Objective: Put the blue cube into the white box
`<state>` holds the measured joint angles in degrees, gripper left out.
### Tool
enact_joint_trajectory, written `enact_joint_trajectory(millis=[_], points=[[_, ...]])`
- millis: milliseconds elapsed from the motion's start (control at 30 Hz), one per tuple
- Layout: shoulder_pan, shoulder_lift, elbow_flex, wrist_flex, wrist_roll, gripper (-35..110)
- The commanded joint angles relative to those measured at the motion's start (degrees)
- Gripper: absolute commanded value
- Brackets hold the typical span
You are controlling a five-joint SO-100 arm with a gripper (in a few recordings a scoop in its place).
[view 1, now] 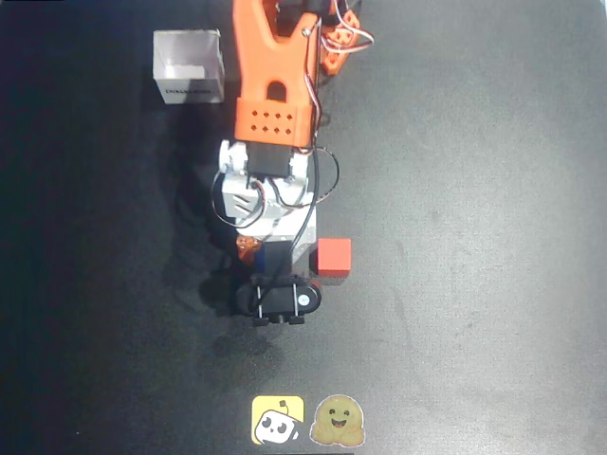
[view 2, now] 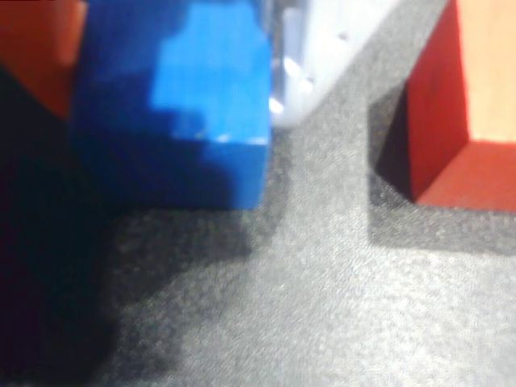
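In the wrist view the blue cube (view 2: 193, 113) fills the upper left, with the orange finger (view 2: 36, 48) pressed to its left face and the pale finger (view 2: 322, 40) against its right face. My gripper (view 2: 173, 56) is shut on it, low over the black table. In the overhead view the gripper (view 1: 275, 248) points toward the front, and the blue cube (view 1: 278, 257) shows as a dark blue patch under it. The white box (view 1: 189, 66) stands far back on the left, well apart from the gripper.
A red cube (view 1: 334, 257) (view 2: 459, 113) rests on the black table just right of the gripper, a small gap away. Two stickers, one yellow (view 1: 277, 420) and one tan (view 1: 339, 421), lie at the front edge. Cables (view 1: 341, 43) hang by the arm's base.
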<state>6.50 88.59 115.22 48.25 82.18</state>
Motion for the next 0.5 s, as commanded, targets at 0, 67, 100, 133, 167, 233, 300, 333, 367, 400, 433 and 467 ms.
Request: enact_joint_trajectory(millis=[0,67,100,133,167,233,300,333,367,400,433,467], points=[[1.4,3.6,-2.0,2.5,0.7,0],[2.2,5.7,-3.8,6.9,2.0,0],[2.7,6.9,-4.7,9.1,2.5,0],[3.3,8.0,-6.1,12.0,3.1,0],[4.0,9.1,-7.4,14.9,4.5,0],[5.3,11.6,-10.2,21.0,7.8,0],[6.8,14.4,-12.6,26.8,12.8,0],[7.8,16.0,-13.2,29.0,15.0,0],[9.1,17.4,-13.5,30.9,16.8,0],[10.6,18.9,-13.5,32.4,17.9,0],[12.4,20.0,-13.4,34.0,18.9,0],[14.2,21.4,-13.2,35.8,19.8,0]])
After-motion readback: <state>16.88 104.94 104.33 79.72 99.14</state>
